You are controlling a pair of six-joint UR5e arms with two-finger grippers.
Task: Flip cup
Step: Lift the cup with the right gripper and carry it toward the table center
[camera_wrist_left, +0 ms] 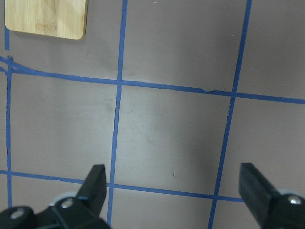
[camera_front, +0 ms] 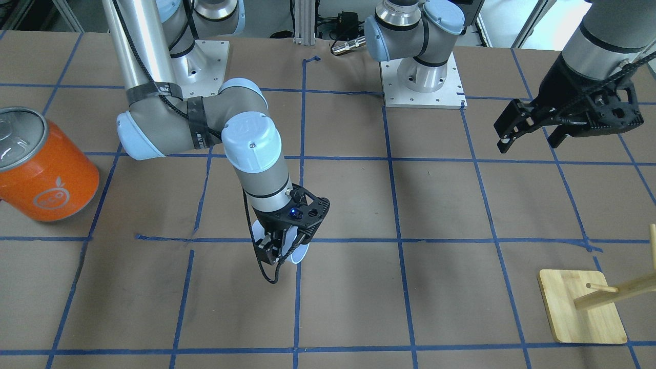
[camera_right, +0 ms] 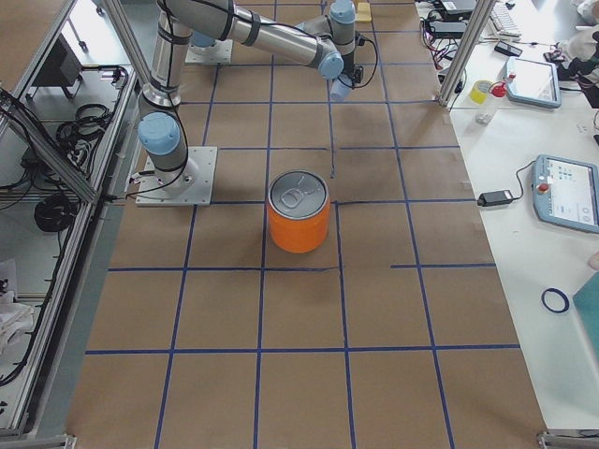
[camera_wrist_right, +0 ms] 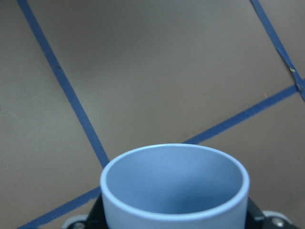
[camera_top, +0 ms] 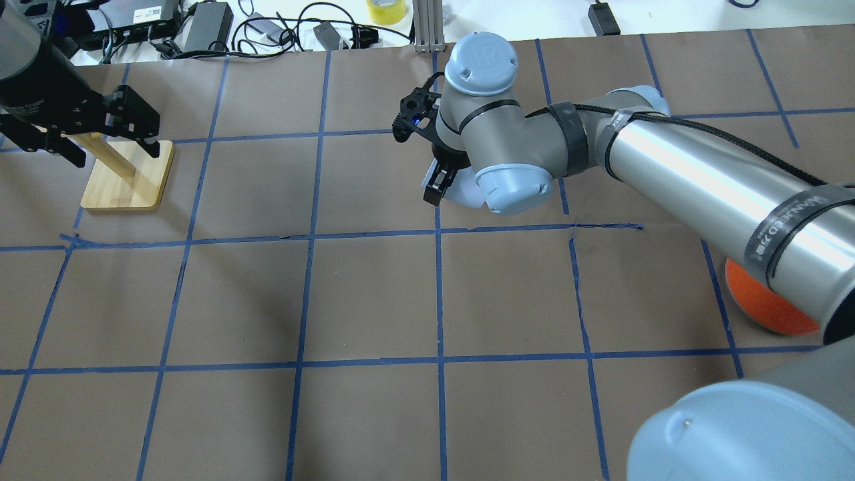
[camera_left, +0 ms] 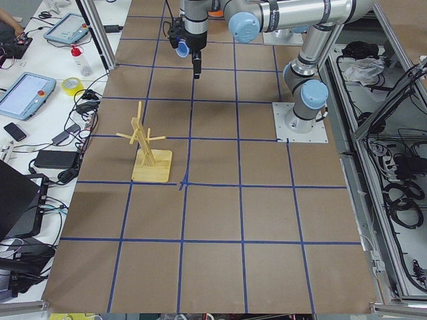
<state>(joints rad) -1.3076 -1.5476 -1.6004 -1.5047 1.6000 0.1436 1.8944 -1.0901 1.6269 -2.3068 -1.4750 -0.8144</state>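
Observation:
The cup [camera_wrist_right: 174, 186] is a small pale blue-white tumbler. Its open mouth and bluish inside face the right wrist camera. My right gripper [camera_front: 274, 251] is shut on the cup [camera_front: 300, 252] and holds it close above the brown table near the middle. The wrist hides most of the cup [camera_top: 461, 192] in the overhead view. My left gripper [camera_front: 528, 130] is open and empty, raised off to the side. It hangs over the wooden stand in the overhead view [camera_top: 110, 150], and its fingers [camera_wrist_left: 95, 183] show wide apart in the left wrist view.
A large orange can [camera_front: 43, 169] with a silver top stands on the right arm's side of the table [camera_right: 299, 213]. A wooden peg stand [camera_front: 581, 307] on a flat base is on the left arm's side [camera_left: 150, 150]. Blue tape lines grid the brown table [camera_top: 374, 300].

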